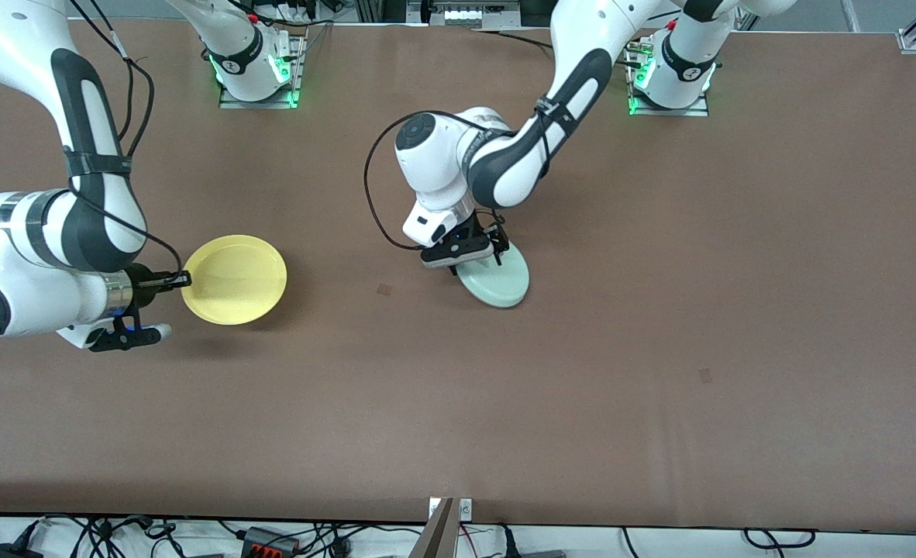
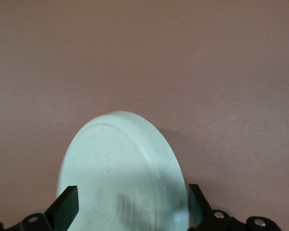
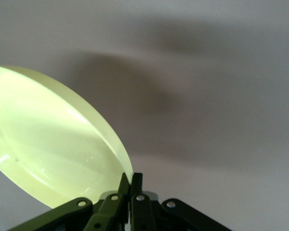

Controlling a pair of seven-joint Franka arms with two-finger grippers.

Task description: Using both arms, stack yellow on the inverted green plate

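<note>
Toward the right arm's end from the green plate [image 1: 497,280], the yellow plate [image 1: 235,279] is held aloft, rim pinched by the right gripper [image 1: 181,279]; the left gripper [image 1: 466,256] stands open astride the green plate's edge.

Yellow plate [image 1: 235,279] held aloft by its rim; mint-green plate [image 1: 497,281] (inverted) mid-table.

Prob. robotics lab: bolted arm bases [image 1: 256,74], cable clutter [image 1: 272,536].

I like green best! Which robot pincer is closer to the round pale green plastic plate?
Left. The left pincer sits open right over the round pale green plastic plate; the right pincer grips the round yellow plastic plate away toward the right arm's end.
</note>
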